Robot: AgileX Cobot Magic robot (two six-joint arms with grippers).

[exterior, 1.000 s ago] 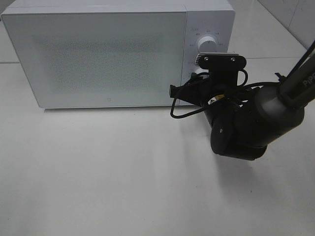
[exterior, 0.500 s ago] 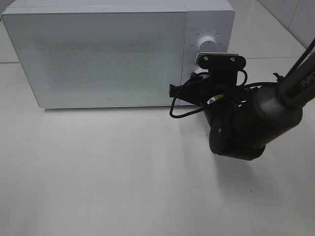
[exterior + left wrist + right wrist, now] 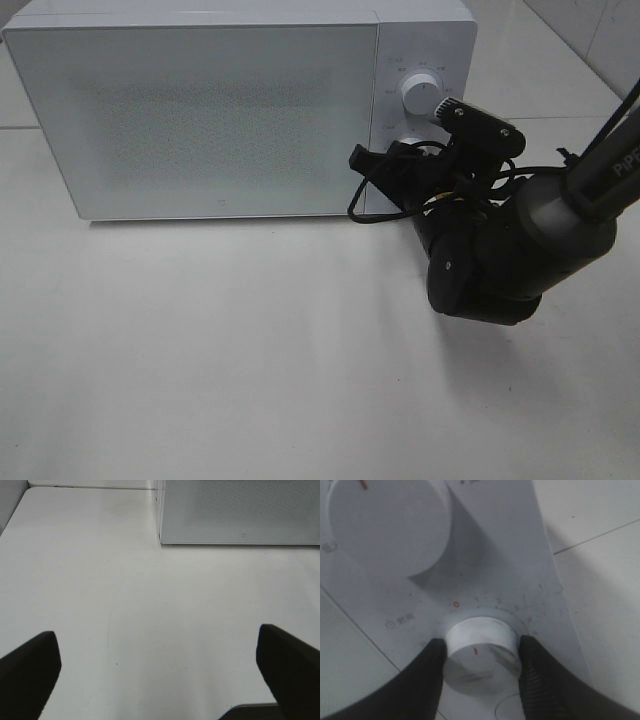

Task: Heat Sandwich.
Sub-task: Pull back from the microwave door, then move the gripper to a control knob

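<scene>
The sandwich is hidden from every view. The white microwave (image 3: 200,110) stands at the back of the table with its door closed. My right gripper (image 3: 402,152) reaches to its control panel, below the upper knob (image 3: 420,95). In the right wrist view, that gripper (image 3: 482,645) is shut on the lower timer knob (image 3: 481,657), one black finger (image 3: 422,680) on each side. The knob's red mark points toward the camera, and the upper knob (image 3: 390,525) sits beyond it. My left gripper (image 3: 159,670) hangs open over bare table, holding nothing.
The microwave's front corner (image 3: 240,510) shows ahead of the left gripper. The right arm's dark elbow (image 3: 490,270) and a looped cable (image 3: 375,215) hang over the table in front of the control panel. A tiled wall runs along the far right.
The right wrist has rolled clockwise on the lower knob, so its camera mount now sits tilted instead of level. The left gripper has not changed.
</scene>
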